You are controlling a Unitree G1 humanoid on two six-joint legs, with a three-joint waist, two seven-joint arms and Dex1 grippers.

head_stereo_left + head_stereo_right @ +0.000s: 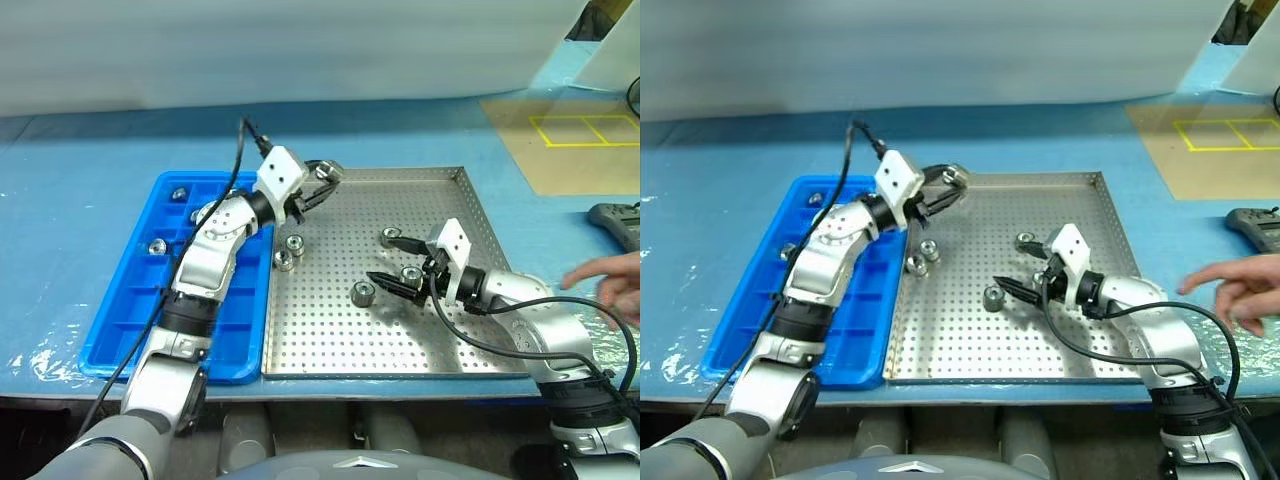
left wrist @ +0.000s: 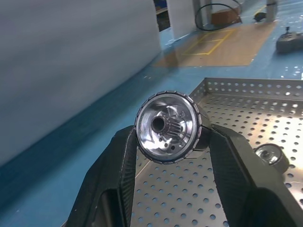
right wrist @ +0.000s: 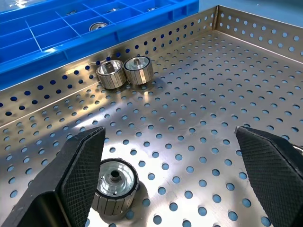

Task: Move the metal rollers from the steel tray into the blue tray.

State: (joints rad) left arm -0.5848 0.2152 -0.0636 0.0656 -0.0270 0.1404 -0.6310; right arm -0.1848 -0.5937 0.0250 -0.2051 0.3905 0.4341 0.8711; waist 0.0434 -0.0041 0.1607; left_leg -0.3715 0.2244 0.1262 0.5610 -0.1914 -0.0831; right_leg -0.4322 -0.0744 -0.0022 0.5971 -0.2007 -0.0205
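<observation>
My left gripper (image 1: 322, 185) is shut on a metal roller (image 2: 168, 125) and holds it in the air over the far left corner of the steel tray (image 1: 480, 230). The roller's open face with its central hole is turned toward the wrist camera. Several more rollers lie on the perforated floor: two side by side (image 1: 290, 252) near the left rim, three around the middle. My right gripper (image 1: 383, 260) hovers open low over the tray, with one of the middle rollers (image 3: 115, 186) just beside one finger (image 3: 83, 161). The blue tray (image 1: 130, 320) lies left of the steel tray, with a few rollers (image 1: 157, 246) in its far compartments.
A person's hand (image 1: 610, 282) rests on the blue table right of the steel tray. A black controller (image 1: 618, 222) lies beyond it. A brown board with yellow tape (image 1: 570, 140) sits at the back right. A white wall runs along the table's far side.
</observation>
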